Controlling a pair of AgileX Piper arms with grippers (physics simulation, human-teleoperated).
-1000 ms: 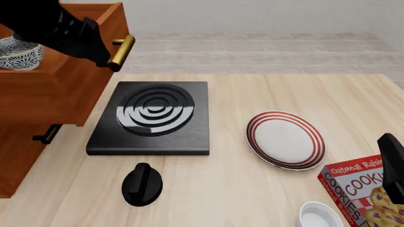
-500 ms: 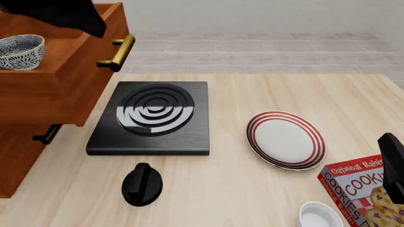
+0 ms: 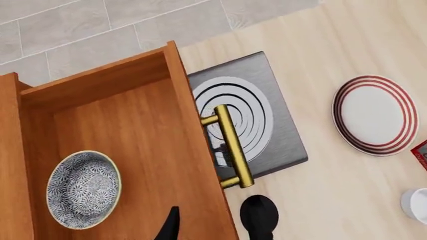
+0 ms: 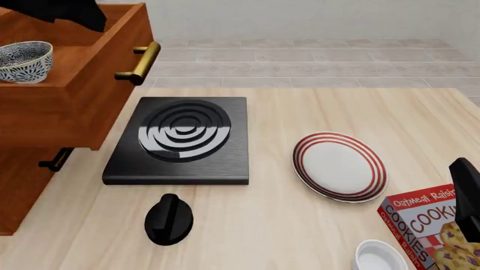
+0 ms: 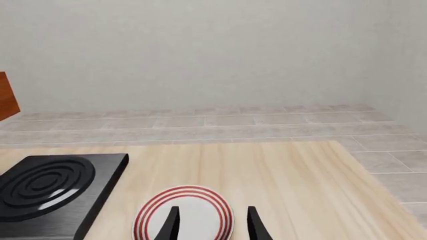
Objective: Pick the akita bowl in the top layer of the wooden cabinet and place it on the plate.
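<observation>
Left gripper (image 4: 94, 22) hangs high above the pulled-out top drawer (image 4: 71, 84) of the wooden cabinet (image 4: 22, 185); I see both dark fingertips of it in its wrist view, so I can tell its jaws are apart. Below it and a little toward the cabinet's back, one akita bowl (image 3: 83, 189) stands upright on the drawer floor, touching nothing else. One brass handle (image 3: 231, 146) is on the drawer front, and one dark handle (image 4: 55, 160) shows on the drawer under it.

Right gripper (image 5: 211, 222) has its two fingers apart and holds nothing. One plate (image 5: 183, 212) lies flat on the table (image 4: 300, 225) just ahead of and under these fingers.

I count also one black stove plate (image 4: 180, 140) between cabinet and plate, one black knob (image 4: 168, 219), one cookie box (image 4: 428, 225) and one plain white bowl (image 4: 379, 256) beside the box.
</observation>
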